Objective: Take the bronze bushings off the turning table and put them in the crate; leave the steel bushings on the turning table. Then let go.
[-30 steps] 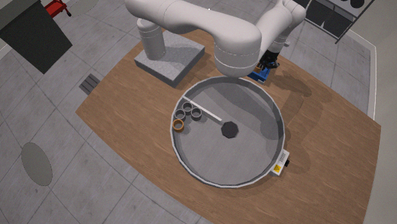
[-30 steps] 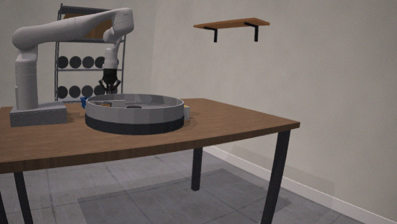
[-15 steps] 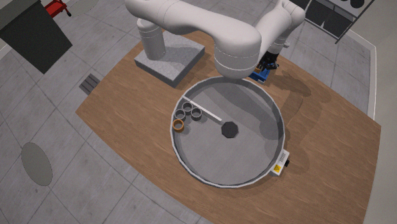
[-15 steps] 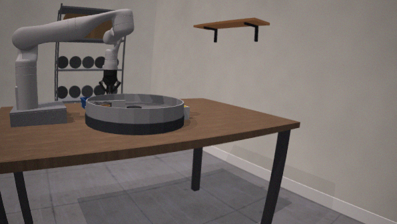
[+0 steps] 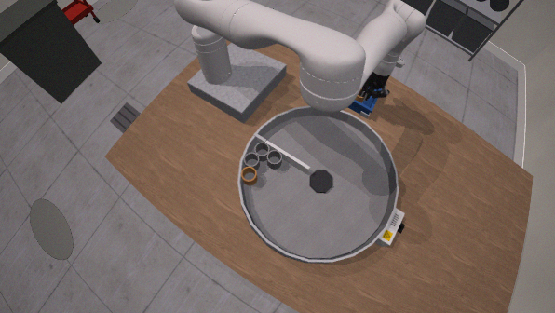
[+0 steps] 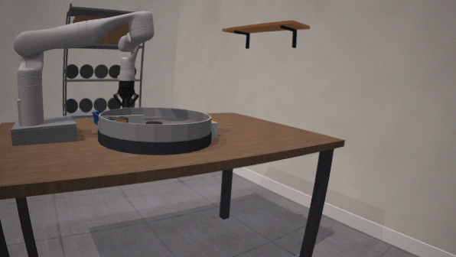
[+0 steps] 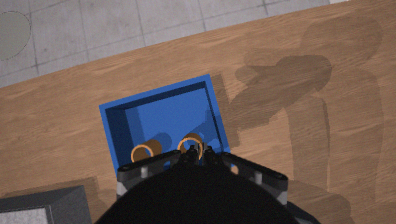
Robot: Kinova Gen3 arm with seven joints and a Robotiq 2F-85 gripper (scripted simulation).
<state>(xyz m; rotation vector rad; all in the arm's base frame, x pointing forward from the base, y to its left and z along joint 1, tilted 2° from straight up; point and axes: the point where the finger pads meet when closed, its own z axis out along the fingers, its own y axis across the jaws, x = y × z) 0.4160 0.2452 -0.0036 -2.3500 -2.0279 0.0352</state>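
this looks like a robotics lab or a small workshop: a jointed white arm stands on a gray stone-like block [image 5: 223,95] [image 6: 45,134] bolted to nothing visible, on a wooden-topped table [image 5: 442,224] [image 6: 268,130] [image 7: 60,130] with dark metal legs. a gray metal rack [image 6: 65,80] holds rows of dark round items, a red cart [image 5: 76,13] shows at one edge, and the floor [image 5: 116,261] [image 6: 161,214] [image 7: 160,22] is gray tile.
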